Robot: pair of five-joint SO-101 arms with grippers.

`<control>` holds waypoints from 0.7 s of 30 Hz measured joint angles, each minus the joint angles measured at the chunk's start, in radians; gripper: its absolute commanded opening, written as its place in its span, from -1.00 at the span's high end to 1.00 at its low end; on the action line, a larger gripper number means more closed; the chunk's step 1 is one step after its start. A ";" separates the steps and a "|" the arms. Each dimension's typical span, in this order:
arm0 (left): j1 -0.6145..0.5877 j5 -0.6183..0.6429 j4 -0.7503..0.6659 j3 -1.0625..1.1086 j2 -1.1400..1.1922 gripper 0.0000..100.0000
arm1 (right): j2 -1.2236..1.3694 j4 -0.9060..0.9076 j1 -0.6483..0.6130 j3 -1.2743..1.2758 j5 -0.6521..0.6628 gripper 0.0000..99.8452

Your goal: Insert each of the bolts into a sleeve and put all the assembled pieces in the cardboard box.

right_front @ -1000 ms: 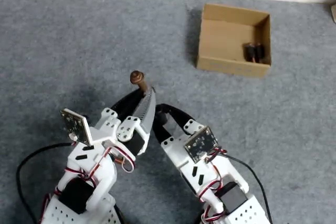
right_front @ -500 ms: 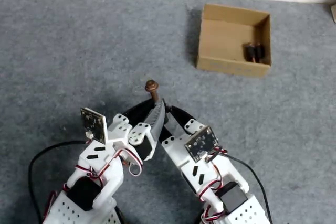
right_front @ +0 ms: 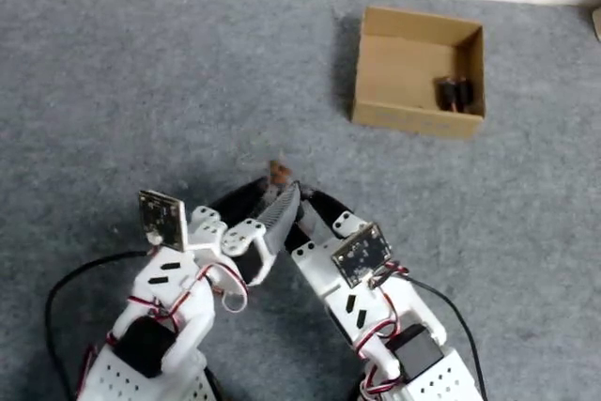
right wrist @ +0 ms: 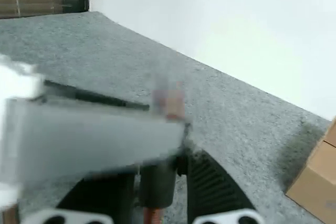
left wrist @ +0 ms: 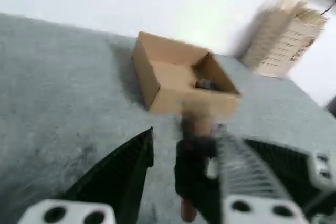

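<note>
1. Right tool (right wrist: 160,176) is pinching the black sleeve (right wrist: 156,184) between its two dark sides, gripping it at mid-body.
2. Bolt (left wrist: 195,124) is sitting through that sleeve. Its long axis is running roughly upright, with the brown head standing above the sleeve and the tip poking out beneath. I judge the insertion done or nearly so.
3. Left tool (left wrist: 186,141) is standing spread around the pair. Its dark finger (left wrist: 126,177) is hanging off to one side with worktop showing in the gap. Its ribbed finger (left wrist: 242,169) is lying just beside the bolt; I cannot tell whether it is touching.
4. Both tools are meeting well apart from the cardboard box (right_front: 413,119), off its near wall and toward the corner away from the finished pieces.
5. Key relation: the box is lying ahead on the right arm's side. That arm is the nearer one and is already carrying the assembly, so the carry looks to be its job.
6. In the way: the ribbed finger is crossing close in front of the right tool and probably needs backing off first. After that the box's near wall is standing to be cleared from above. Only bare grey worktop (right_front: 141,72) is lying between.
7. Inside the box, dark assembled pieces (right_front: 454,93) are lying against the side wall farthest from the tools.
</note>
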 measured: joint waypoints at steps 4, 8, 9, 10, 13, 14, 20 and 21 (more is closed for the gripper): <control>0.000 0.002 0.048 -0.020 -0.002 0.52 | 0.000 0.002 0.003 0.000 0.002 0.99; 0.000 0.005 0.048 -0.021 -0.002 0.52 | 0.000 0.002 0.003 0.000 0.002 0.99; 0.000 0.017 0.048 -0.021 -0.002 0.52 | 0.000 0.002 0.003 0.000 0.002 0.99; 0.000 0.041 0.048 -0.021 -0.005 0.52 | 0.000 0.002 0.003 0.000 0.002 0.99; 0.003 0.158 0.041 -0.043 -0.003 0.52 | 0.000 0.002 0.003 0.000 0.002 0.99; 0.006 0.192 0.035 -0.054 -0.003 0.52 | 0.000 0.002 0.003 0.000 0.002 0.99; 0.002 0.241 0.028 -0.066 -0.003 0.61 | 0.000 0.002 0.003 0.000 0.002 0.99; 0.002 0.241 0.028 -0.066 -0.003 0.68 | 0.000 0.002 0.005 0.000 0.002 0.99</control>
